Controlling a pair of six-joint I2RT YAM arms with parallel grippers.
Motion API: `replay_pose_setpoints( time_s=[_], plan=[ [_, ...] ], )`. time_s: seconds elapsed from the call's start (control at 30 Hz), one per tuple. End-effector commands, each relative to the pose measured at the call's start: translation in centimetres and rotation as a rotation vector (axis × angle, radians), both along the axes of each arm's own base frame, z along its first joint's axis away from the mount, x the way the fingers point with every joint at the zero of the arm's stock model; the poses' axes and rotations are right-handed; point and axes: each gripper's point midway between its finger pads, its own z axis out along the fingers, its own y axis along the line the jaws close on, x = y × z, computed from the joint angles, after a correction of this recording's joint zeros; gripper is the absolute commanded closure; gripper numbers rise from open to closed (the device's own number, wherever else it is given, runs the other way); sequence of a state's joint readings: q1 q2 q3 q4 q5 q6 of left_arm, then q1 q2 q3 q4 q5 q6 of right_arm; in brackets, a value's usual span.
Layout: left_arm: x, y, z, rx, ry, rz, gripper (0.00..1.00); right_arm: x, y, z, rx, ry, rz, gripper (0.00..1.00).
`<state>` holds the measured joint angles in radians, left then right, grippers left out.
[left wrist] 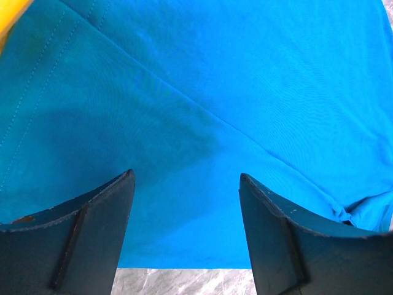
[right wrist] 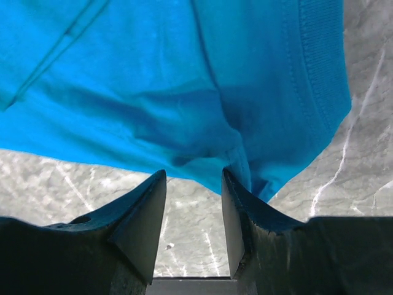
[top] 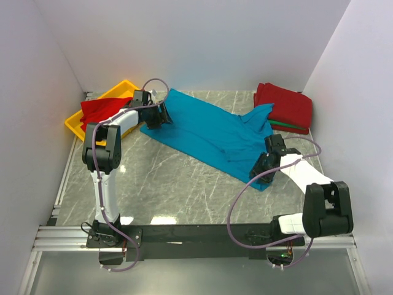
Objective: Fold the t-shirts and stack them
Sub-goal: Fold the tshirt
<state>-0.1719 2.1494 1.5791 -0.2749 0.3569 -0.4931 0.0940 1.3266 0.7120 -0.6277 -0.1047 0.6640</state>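
The teal-blue t-shirt (top: 209, 132) lies spread diagonally across the marble table. My left gripper (top: 164, 115) is open at the shirt's far-left edge; in the left wrist view the cloth (left wrist: 215, 92) fills the frame beyond the gripper (left wrist: 186, 178), with nothing between the jaws. My right gripper (top: 261, 165) is open at the shirt's near-right end; in the right wrist view its tips (right wrist: 193, 175) sit at the cloth's edge (right wrist: 184, 80), the right finger (right wrist: 236, 203) against a fold. Folded red shirts (top: 285, 106) are stacked at the back right with a green one (top: 290, 127) underneath.
A yellow tray (top: 77, 126) at the back left holds a crumpled red shirt (top: 101, 109). White walls close in the table on three sides. Bare marble (top: 172, 178) lies in front of the teal shirt.
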Motion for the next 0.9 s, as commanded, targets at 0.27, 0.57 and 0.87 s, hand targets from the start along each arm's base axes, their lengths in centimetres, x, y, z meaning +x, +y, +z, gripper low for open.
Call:
replay_pose_setpoints(
  time_s=[0.27, 0.57, 0.87],
  plan=[
    [-0.5, 0.3, -1.2, 0.026, -0.006, -0.004, 0.25, -1.1, -1.1, -3.2, -0.073, 0.120, -0.013, 0.51],
    [-4.3, 2.6, -4.1, 0.127, 0.118, 0.056, 0.25, -5.1, -1.2, -3.9, -0.065, 0.219, -0.014, 0.52],
    [-9.9, 3.7, -5.1, 0.146, 0.235, 0.083, 0.25, -7.7, -0.6, -3.4, -0.024, 0.252, -0.018, 0.51]
  ],
)
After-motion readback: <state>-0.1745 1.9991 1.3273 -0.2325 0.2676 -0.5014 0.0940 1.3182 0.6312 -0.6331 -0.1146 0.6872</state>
